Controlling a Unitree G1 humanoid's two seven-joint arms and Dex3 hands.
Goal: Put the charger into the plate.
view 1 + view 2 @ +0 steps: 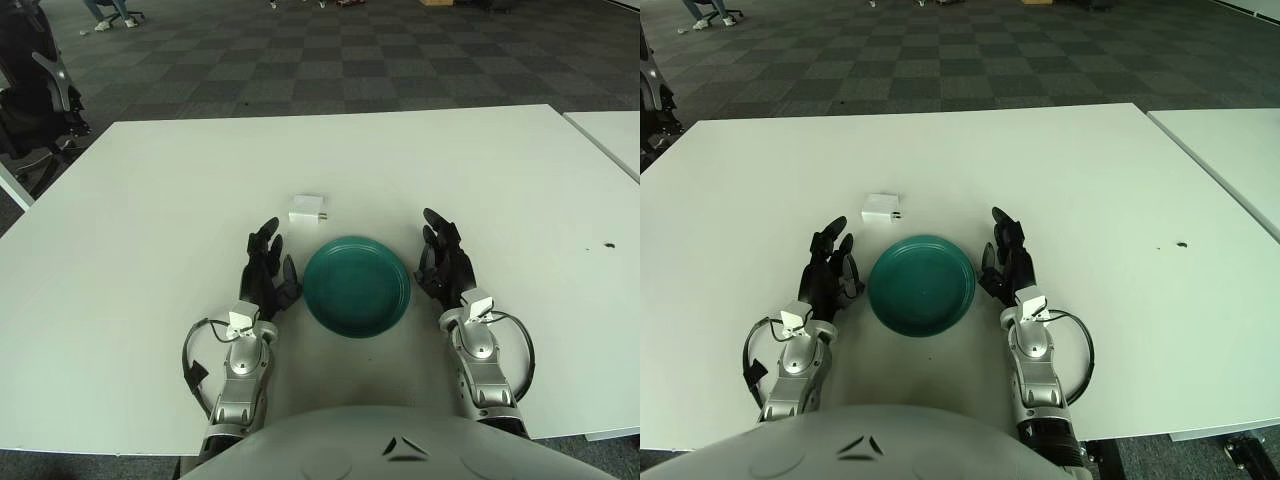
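Observation:
A small white charger (305,209) lies on the white table, just beyond the far left rim of a round dark green plate (357,285). The plate holds nothing. My left hand (268,268) shows above the table just left of the plate, fingers stretched forward and relaxed, a short way nearer to me than the charger. My right hand (443,258) shows just right of the plate, fingers also extended and holding nothing.
The white table (150,200) stretches wide on all sides. A second white table edge (615,135) shows at the far right. A small dark speck (609,244) marks the table at the right. Office chairs (35,95) stand at the far left on checkered carpet.

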